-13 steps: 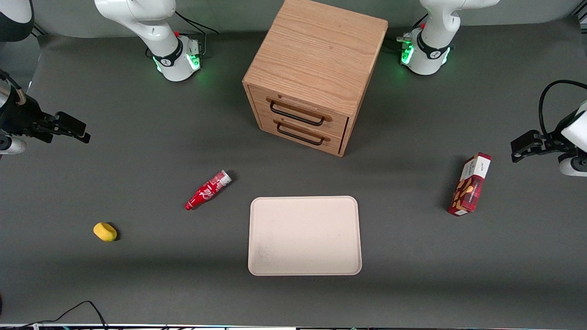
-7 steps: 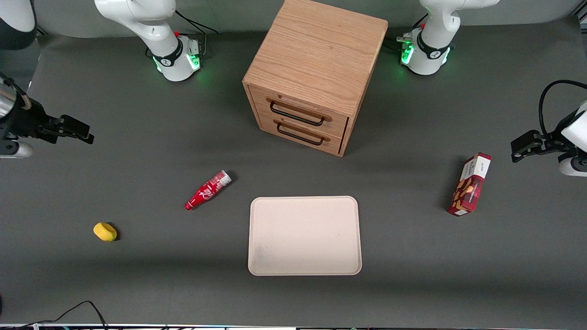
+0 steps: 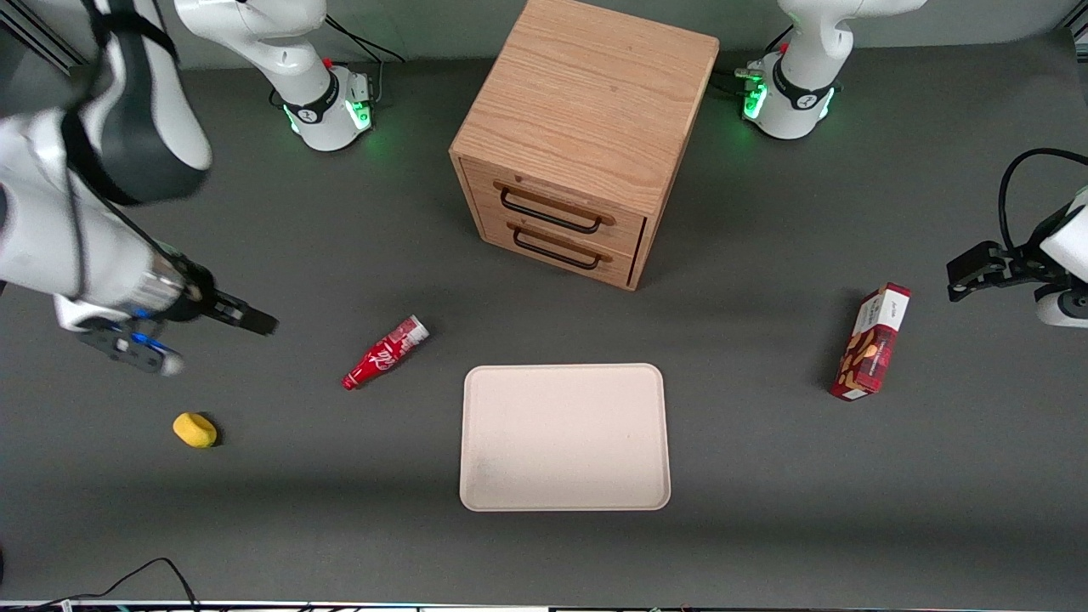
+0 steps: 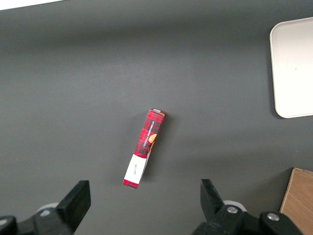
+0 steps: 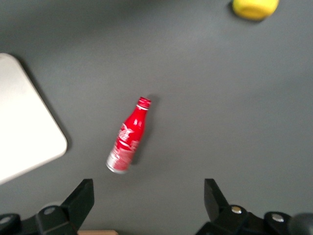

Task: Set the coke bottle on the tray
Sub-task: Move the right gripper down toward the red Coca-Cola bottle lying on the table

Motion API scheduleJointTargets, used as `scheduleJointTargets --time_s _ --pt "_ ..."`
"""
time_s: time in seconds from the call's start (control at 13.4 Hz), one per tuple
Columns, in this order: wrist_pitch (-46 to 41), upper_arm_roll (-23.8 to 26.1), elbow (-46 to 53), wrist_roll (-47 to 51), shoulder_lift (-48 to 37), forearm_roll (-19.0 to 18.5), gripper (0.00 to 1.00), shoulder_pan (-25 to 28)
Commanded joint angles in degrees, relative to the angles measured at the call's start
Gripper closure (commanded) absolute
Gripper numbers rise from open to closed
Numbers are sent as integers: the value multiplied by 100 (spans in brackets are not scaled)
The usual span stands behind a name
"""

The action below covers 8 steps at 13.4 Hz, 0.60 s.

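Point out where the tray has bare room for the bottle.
The whole tray is bare inside its rim, so anywhere works. The bottle lies on the table beside it, toward the working arm's end. The gripper, jaws open, hangs apart from the bottle. The cabinet stands farther from the camera.

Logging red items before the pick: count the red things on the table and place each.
2. The coke bottle lies beside the tray, toward the working arm's end, near the open gripper. The snack box lies toward the parked arm's end.
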Motion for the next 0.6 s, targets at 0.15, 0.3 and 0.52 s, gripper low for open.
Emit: scheduleJointTargets --time_s 0.15,0.3,0.52 --pt "1737 140 -1143 1332 251 -1 0 157" --pt "2363 184 -1496 1762 434 -1 0 184" --pt "2891 369 -1638 2492 918 -1 0 245"
